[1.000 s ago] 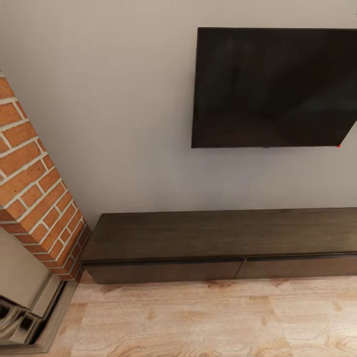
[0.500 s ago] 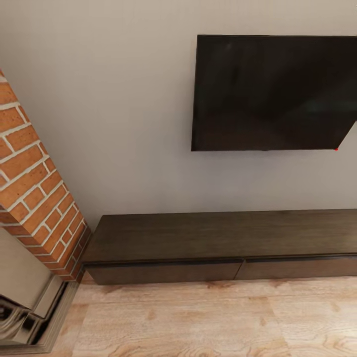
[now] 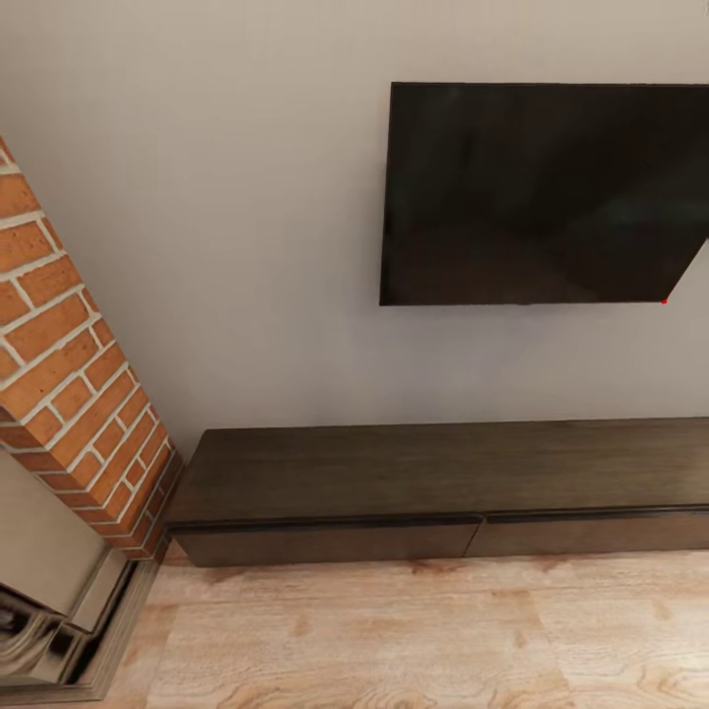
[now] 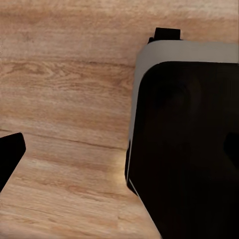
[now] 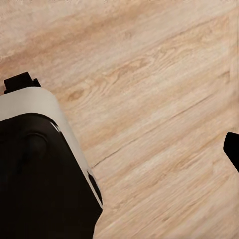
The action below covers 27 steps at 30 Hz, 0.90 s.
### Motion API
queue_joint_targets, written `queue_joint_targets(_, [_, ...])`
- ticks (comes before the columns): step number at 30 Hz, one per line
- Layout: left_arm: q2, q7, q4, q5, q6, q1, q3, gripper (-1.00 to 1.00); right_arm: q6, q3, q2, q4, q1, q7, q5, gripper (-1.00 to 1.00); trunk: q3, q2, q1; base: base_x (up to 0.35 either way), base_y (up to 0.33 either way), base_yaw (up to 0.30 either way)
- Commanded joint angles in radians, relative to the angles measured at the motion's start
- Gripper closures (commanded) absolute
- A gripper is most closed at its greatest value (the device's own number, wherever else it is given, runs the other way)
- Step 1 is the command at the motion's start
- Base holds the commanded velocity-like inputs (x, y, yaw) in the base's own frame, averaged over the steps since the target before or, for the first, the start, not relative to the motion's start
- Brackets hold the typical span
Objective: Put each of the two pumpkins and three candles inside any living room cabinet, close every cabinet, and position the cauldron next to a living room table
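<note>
from the head camera i see the cabinet (image 3: 433, 492), long, low and dark brown, standing on the wooden floor (image 3: 394, 640) against the grey wall (image 3: 217, 217). its two flat fronts have no handles and both look closed. its right end is cut off by the picture edge. above it a black tv (image 3: 542, 192) hangs on the wall, and a brick column (image 3: 69, 394) stands just beside its left end. the wrist cameras show other things: the floor planks and the robot's dark base with a grey rim (image 4: 184, 144). both black fingertips (image 4: 9, 154) of the left gripper, wide apart, and only one (image 5: 232, 149) of the right are visible at the picture edges, so i cannot tell how wide the right hand is.
</note>
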Motion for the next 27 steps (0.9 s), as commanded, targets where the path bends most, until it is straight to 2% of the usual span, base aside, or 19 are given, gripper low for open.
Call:
queue_joint_targets(1, [0.0,0.003,0.0,0.0,0.0,0.002,0.007,-1.0,-0.012,0.009,0.0,0.0,0.017,0.007,-0.009,-1.0,0.002,0.007,-0.004,0.0,0.0,0.0])
queue_joint_targets(4, [0.001,0.003,0.001,0.0,-0.019,0.011,0.007,-1.0,-0.051,0.007,-0.002,-0.002,0.105,0.067,-0.003,-1.0,0.012,0.028,-0.015,0.0,0.0,0.0])
queue_joint_targets(7, [0.002,0.003,0.002,0.0,-0.036,0.019,0.007,-1.0,-0.107,0.008,-0.028,-0.002,0.148,0.15,-0.007,-1.0,0.021,0.049,-0.027,0.0,0.0,0.0])
queue_joint_targets(9, [0.002,0.003,0.004,0.0,-0.04,0.022,0.007,-1.0,-0.123,0.008,-0.039,-0.002,0.156,0.182,-0.01,-1.0,0.027,0.063,-0.035,0.0,0.0,0.0])
queue_joint_targets(13, [0.003,0.003,0.011,0.0,-0.042,0.025,0.007,-1.0,-0.133,0.009,-0.046,-0.002,0.161,0.209,-0.009,-1.0,0.04,0.091,-0.05,0.0,0.0,0.0])
queue_joint_targets(27, [0.002,0.003,0.014,0.0,-0.044,0.031,0.007,-1.0,-0.136,0.009,-0.047,-0.002,0.162,0.216,-0.006,-1.0,0.084,0.189,-0.104,0.0,0.0,0.0])
